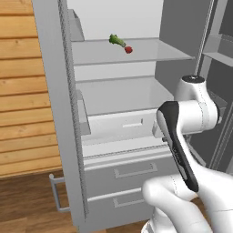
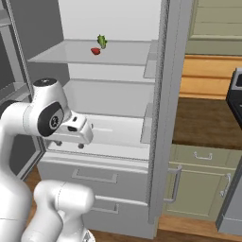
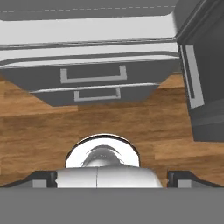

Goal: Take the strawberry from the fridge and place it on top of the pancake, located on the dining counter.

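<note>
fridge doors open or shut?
Open. The fridge interior shows, with the strawberry on its upper shelf; both lower drawers are shut.

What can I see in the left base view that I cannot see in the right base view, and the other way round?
The left base view has a wooden plank wall beside the fridge. The right base view has a brown-topped counter with pale green cabinets and upper cabinets. Both share the open fridge, the strawberry beside the green leafy vegetable on an upper shelf, the two lower drawers and the white arm.
</note>
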Tool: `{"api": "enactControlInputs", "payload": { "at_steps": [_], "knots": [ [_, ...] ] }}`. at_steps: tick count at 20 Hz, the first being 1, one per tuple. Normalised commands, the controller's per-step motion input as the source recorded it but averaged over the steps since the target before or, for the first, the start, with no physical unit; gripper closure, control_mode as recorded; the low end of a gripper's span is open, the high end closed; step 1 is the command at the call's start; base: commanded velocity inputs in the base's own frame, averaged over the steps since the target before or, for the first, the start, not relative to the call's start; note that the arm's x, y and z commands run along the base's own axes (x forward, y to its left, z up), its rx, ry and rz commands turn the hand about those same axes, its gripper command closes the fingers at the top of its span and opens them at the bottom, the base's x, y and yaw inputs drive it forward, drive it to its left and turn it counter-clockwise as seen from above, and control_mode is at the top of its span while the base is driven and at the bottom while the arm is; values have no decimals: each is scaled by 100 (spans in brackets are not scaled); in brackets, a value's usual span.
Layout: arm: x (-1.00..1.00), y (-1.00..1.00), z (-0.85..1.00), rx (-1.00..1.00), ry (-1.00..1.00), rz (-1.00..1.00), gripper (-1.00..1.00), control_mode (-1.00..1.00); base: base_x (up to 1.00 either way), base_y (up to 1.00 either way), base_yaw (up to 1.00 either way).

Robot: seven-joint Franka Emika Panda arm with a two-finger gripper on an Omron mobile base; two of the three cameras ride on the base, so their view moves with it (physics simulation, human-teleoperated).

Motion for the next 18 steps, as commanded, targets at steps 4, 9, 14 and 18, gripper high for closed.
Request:
{"api": "enactControlInputs", "payload": {
  "at_steps": [4,9,14,18],
  "knots": [
    [12,0,-30,0,3,-23,-100,-100,0,0,0],
    [8,1,-5,0,0,-2,-100,-100,0,0,0],
    [0,0,0,0,0,0,-100,-100,0,0,0],
    [17,2,0,0,-2,0,-100,-100,0,0,0]
  ]
}}
